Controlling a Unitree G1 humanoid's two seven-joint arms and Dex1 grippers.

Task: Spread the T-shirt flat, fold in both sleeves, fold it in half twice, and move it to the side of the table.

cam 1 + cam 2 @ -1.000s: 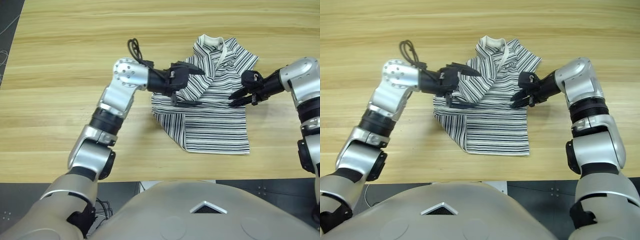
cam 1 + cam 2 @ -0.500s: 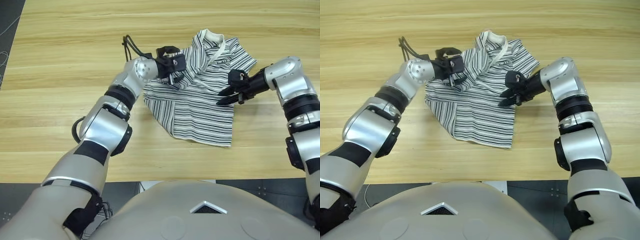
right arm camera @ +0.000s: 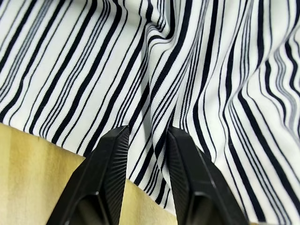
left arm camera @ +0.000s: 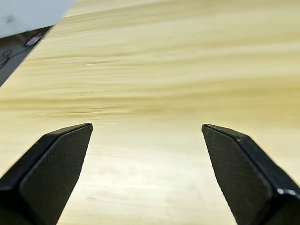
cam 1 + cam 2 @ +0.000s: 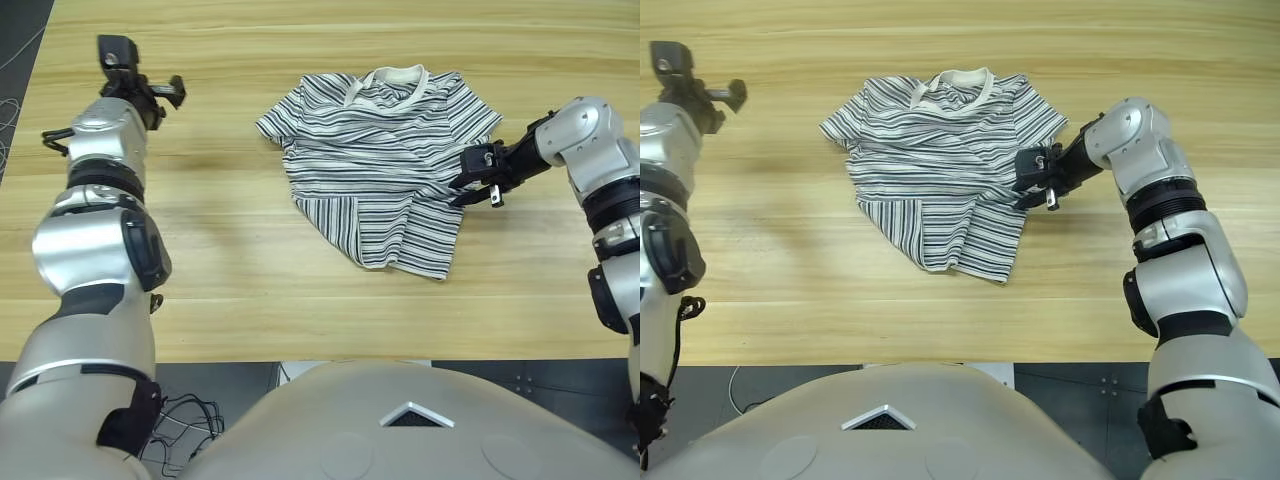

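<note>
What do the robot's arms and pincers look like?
The left arm and right arm are rounded silver shells linked by black joints. The left tool and right tool are black, each with two wedge-shaped, finely textured fingers.

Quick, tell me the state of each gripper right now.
Left gripper: open, holding nothing.
Right gripper: closed on the shirt at its edge.

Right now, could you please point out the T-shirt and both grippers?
T-shirt (image 5: 380, 160), left eye view, on its striped chest.
left gripper (image 4: 146, 126), left wrist view, midway between its open fingertips.
right gripper (image 3: 147, 131), right wrist view, midway between its fingertips.
</note>
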